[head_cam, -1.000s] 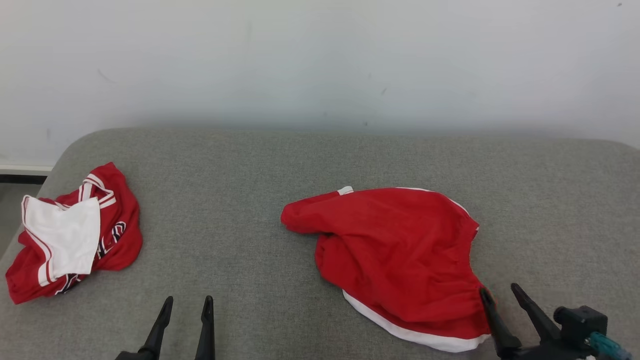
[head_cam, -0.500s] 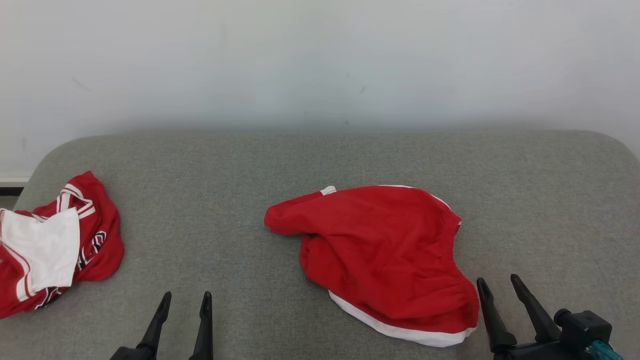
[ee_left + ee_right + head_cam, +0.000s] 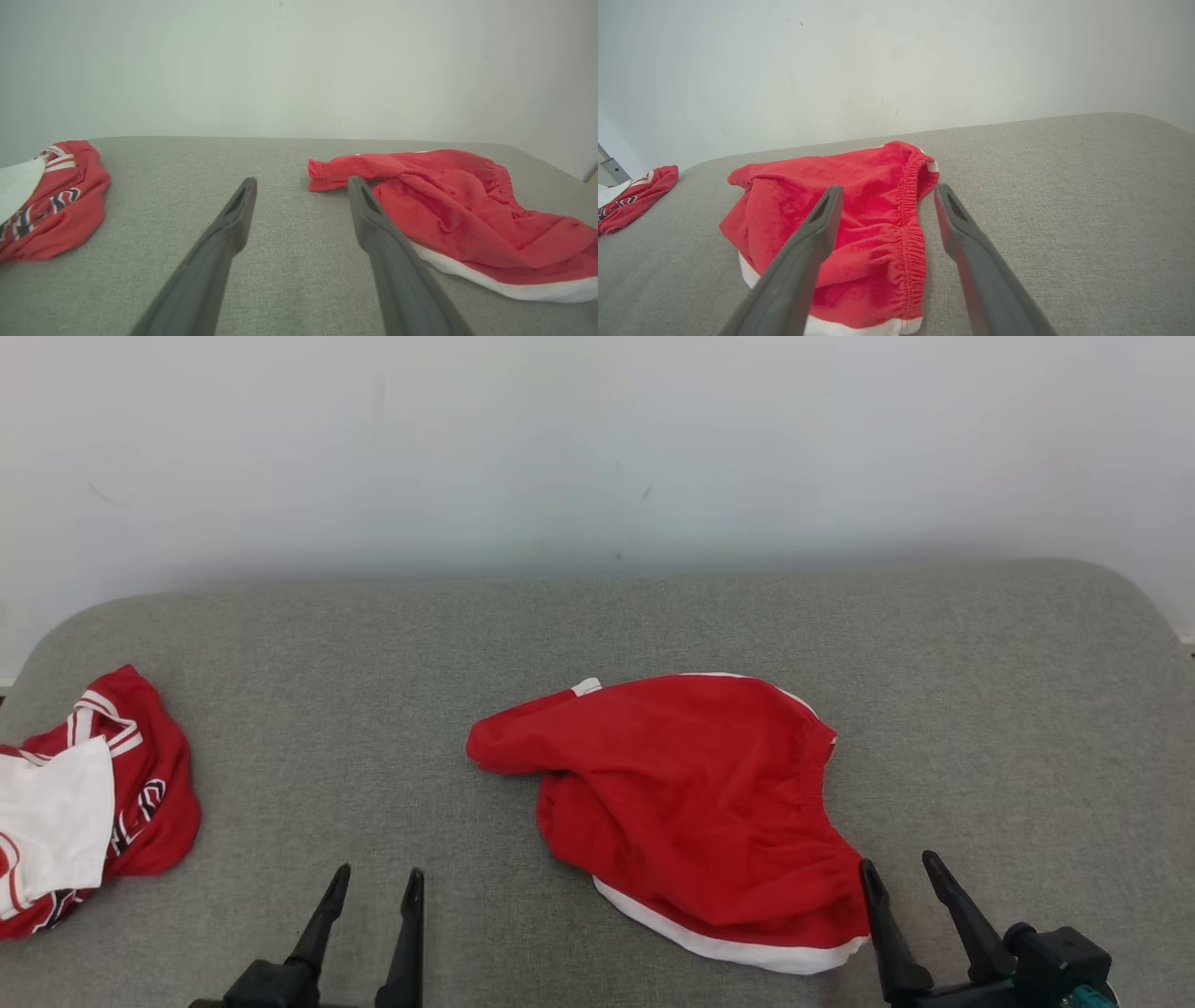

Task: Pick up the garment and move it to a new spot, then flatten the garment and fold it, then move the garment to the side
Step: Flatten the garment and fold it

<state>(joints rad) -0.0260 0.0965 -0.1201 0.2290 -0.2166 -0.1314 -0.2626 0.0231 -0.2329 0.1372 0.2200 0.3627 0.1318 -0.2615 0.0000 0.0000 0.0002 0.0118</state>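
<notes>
Head view has swung a bit to the right over the last second, so everything slides left in frame, but the red shorts (image 3: 691, 803) haven't actually budged on the table (image 3: 373, 691). They're crumpled mid-table, white hem toward the robot. Right hand (image 3: 898, 859) sits wide open and empty just beside the waistband corner; left hand (image 3: 379, 871) is equally open, nothing in it, well clear. The red-and-white jersey (image 3: 149, 784) is bunched at far left. Looks like lining up to me, and flattening hasn't started.
</notes>
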